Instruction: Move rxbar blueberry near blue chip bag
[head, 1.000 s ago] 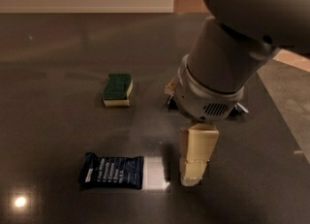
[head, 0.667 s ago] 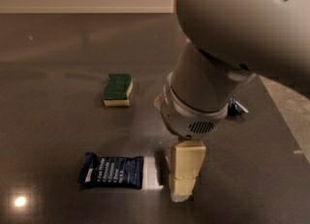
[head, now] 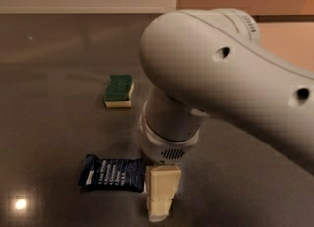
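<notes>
The robot's big white arm (head: pixel 225 73) fills most of the right half of the camera view, bending down from the upper right and ending in a round wrist that points at the table. The table (head: pixel 54 123) is a dark, glossy grey surface that runs across the whole scene, with a pale wall behind its far edge.

Below the wrist hangs the gripper (head: pixel 161 194), a cream-coloured blocky piece low in the view, just right of centre, with its tip down at or very close to the tabletop. From this angle it shows only as one solid block, so whether it is spread or pressed together cannot be told.

The snack bar (head: pixel 114 173) lies flat on the table directly to the left of the gripper as the camera sees it. It is a small dark navy wrapper with rows of white text and a white mark at its left end. Its right end meets the side of the gripper; whether it is touching or tucked just behind cannot be made out. The rest of the wrapper lies clear of it.

A green-topped yellow sponge (head: pixel 119 91) sits farther back on the table, well apart from the bar. A small bright glare (head: pixel 20 204) shines near the lower left corner.
</notes>
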